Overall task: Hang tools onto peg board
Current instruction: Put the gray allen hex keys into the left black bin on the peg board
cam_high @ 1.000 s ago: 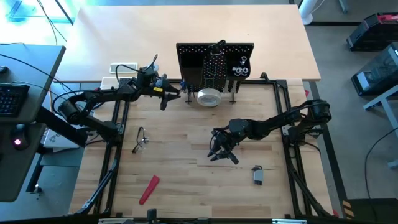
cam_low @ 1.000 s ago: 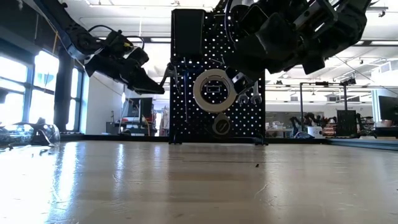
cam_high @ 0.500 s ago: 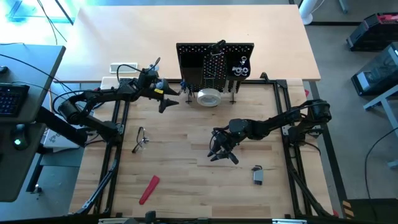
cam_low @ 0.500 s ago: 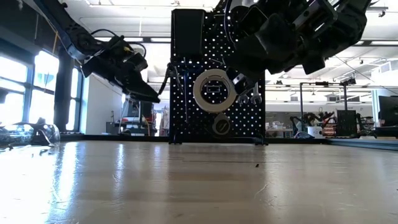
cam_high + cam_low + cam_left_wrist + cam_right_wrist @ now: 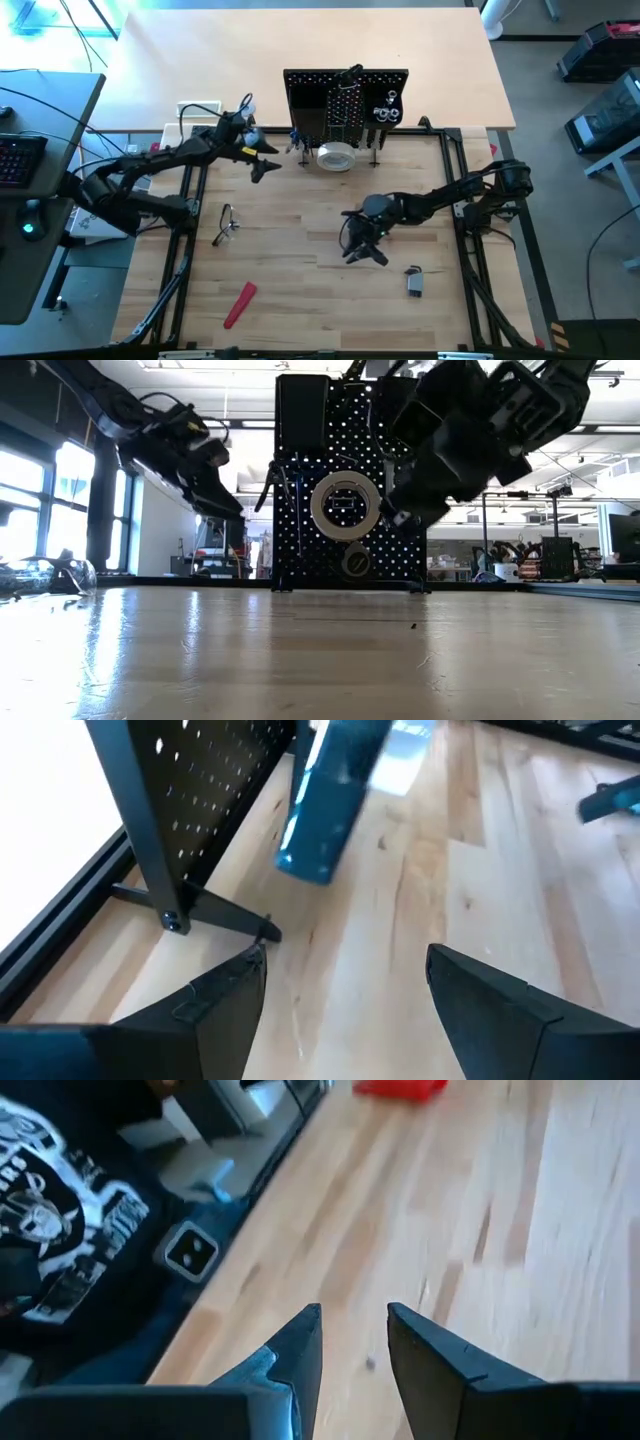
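The left tool (image 5: 258, 166) is hanging released beside the peg board (image 5: 345, 100), blue-handled pliers (image 5: 325, 805) hung. The right tool (image 5: 362, 248), part-spread and empty, is hovering over the table (image 5: 290, 250); the tape measure (image 5: 414, 283) looks next.

Light wooden table (image 5: 290, 250) fills middle of high view, black frame rails (image 5: 186, 240) along its sides. Pale board (image 5: 300, 40) lies beyond it. Desk with keyboard (image 5: 20, 160) at far left (partly cut off by edge). White power strip (image 5: 198, 108) near table's back left corner. Right wrist view shows person's black printed shirt (image 5: 60, 1190) beside table edge.
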Controlling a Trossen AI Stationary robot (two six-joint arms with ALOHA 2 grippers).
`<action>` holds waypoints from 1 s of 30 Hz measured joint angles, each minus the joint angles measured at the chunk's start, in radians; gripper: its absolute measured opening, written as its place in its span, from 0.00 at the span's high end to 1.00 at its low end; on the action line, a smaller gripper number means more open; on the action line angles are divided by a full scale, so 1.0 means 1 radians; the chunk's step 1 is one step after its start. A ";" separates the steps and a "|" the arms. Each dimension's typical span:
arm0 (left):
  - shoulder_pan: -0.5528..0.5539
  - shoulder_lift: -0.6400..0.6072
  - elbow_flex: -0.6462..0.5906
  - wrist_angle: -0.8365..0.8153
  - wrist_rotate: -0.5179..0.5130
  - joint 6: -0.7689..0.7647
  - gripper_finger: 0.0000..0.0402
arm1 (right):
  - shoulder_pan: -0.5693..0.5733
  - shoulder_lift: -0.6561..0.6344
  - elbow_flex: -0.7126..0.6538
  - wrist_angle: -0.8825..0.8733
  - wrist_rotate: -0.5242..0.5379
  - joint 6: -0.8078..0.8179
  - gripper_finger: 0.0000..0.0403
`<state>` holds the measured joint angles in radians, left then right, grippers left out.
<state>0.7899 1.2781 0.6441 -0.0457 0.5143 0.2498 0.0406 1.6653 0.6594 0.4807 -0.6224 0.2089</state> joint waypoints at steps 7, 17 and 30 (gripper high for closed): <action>-0.078 -0.137 0.000 -0.121 -0.048 -0.065 0.34 | 0.038 0.000 0.000 -0.184 -0.003 0.009 0.73; -0.307 -0.230 -0.057 -0.175 -0.160 -0.180 0.34 | 0.173 0.000 0.000 -0.427 0.002 0.139 0.73; -0.685 -0.232 -0.108 -0.141 -0.340 -0.327 0.34 | 0.380 -0.125 0.000 -0.531 0.132 0.437 0.73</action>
<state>0.1049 1.0462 0.5365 -0.1866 0.1746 -0.0776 0.4206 1.5408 0.6594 -0.0498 -0.4905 0.6458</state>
